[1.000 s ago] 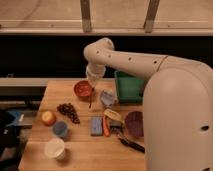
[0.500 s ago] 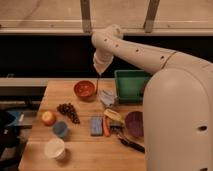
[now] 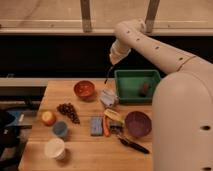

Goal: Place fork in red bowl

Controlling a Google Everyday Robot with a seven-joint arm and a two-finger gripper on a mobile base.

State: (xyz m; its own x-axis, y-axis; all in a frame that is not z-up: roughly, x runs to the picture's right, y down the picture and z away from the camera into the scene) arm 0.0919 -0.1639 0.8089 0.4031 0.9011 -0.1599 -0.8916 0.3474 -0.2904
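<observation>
table (image 3: 80,150): wood, matt.
red bowl (image 3: 84,89): smooth, slight gloss.
green bin (image 3: 136,76): smooth plastic.
gripper (image 3: 112,64): above the green bin's left edge; smooth off-white shell; clamps the fork (image 3: 107,76), thin dull metal.

Warm, dim light on the table (image 3: 85,152); the pincer (image 3: 112,64) hangs above against the dark backdrop.

On a wooden table (image 3: 85,152) are set a green bin (image 3: 137,73), a purple bowl (image 3: 138,123), dark grapes (image 3: 68,111), a blue sponge (image 3: 96,125), a blue cup (image 3: 60,129), a white cup (image 3: 55,148) and a black-handled utensil (image 3: 132,144).
</observation>
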